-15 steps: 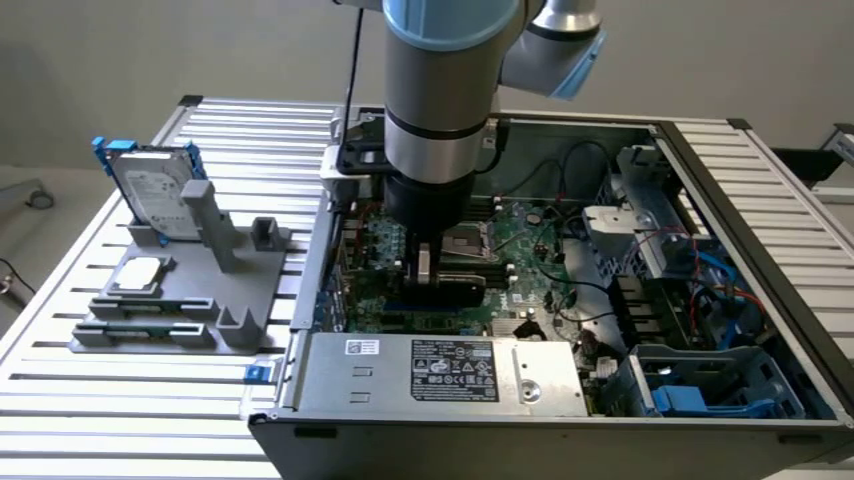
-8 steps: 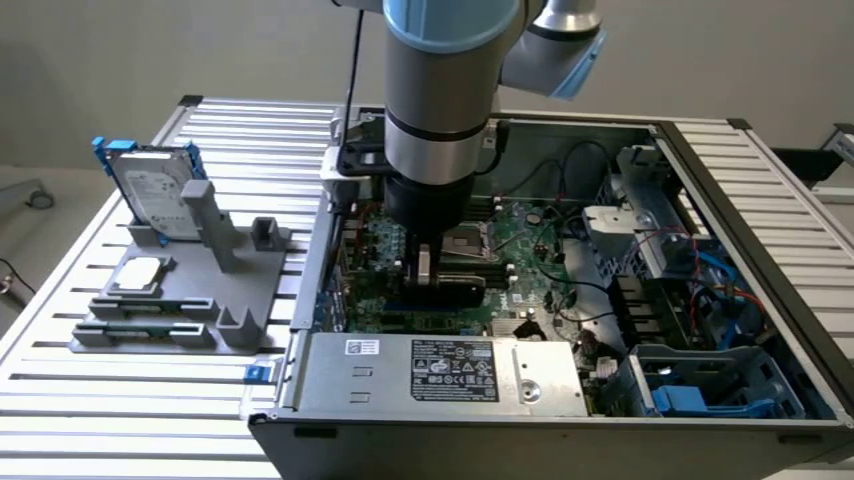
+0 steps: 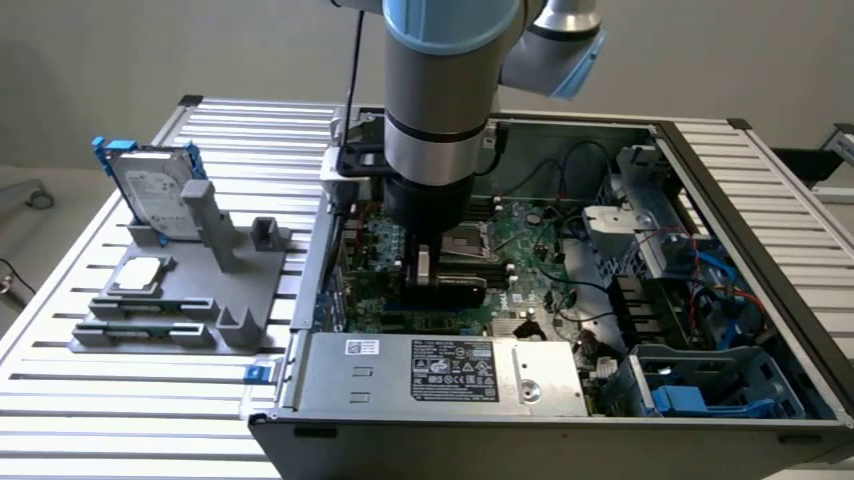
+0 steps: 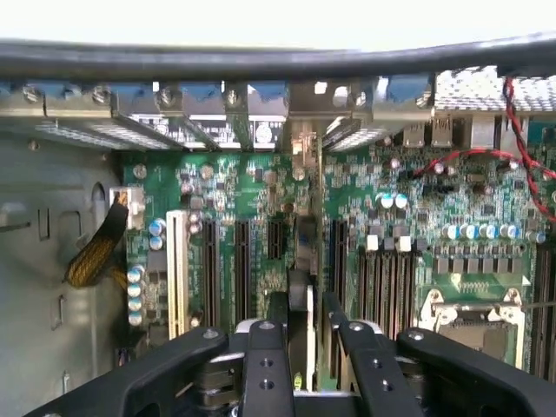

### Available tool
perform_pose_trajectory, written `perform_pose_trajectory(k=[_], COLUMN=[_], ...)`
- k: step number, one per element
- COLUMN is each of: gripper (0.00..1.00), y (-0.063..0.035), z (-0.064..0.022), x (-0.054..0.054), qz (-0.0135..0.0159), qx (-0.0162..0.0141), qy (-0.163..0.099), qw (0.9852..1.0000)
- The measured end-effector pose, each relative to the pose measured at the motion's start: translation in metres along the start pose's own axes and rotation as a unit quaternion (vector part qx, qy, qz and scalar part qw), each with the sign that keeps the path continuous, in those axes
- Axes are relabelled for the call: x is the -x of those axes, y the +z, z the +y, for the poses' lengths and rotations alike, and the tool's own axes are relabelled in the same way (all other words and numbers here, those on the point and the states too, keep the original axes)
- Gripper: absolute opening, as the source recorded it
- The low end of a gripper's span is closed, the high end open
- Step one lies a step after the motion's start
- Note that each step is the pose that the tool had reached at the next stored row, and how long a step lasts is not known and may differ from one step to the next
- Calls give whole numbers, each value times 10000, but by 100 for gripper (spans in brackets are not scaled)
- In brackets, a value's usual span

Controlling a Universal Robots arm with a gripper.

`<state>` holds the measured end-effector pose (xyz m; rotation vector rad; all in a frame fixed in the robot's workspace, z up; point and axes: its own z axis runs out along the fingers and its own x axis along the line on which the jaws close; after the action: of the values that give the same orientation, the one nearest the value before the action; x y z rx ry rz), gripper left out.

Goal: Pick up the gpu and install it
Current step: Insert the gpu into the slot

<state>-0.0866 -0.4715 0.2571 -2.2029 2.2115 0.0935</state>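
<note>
The gpu [image 3: 451, 292] stands on edge in a slot of the green motherboard [image 3: 534, 265] inside the open computer case [image 3: 747, 200], its black cover facing the exterior camera. In the wrist view the gpu [image 4: 302, 261] appears edge-on, running up to the row of rear bracket slots. My gripper [image 3: 430, 278] reaches straight down over the card. The gripper [image 4: 305, 306] straddles the card's near end, with one finger [image 4: 278, 314] on each side. A narrow gap shows between the card and the fingers, so the gripper is open.
On the exterior view's left, a grey fixture [image 3: 187, 300] holds a silver hard drive with a blue frame [image 3: 150, 190]. The power supply [image 3: 441, 370] fills the left half of the case's near edge. A CPU socket [image 4: 469, 314], red cables [image 4: 526, 156] and a blue drive cage [image 3: 707, 390] lie near.
</note>
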Motion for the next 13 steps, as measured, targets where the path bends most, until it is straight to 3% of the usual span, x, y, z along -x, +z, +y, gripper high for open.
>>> perform_pose_trajectory(k=[1,2,9,13], gripper=[33,40,40,40], y=[-3,-11,-217,-288], z=[-1,-1,5,5], x=[0,1,12,16], qz=[0,1,0,2], qx=[1,2,19,46], qy=[-1,-1,0,1], qw=[10000,10000,10000,10000])
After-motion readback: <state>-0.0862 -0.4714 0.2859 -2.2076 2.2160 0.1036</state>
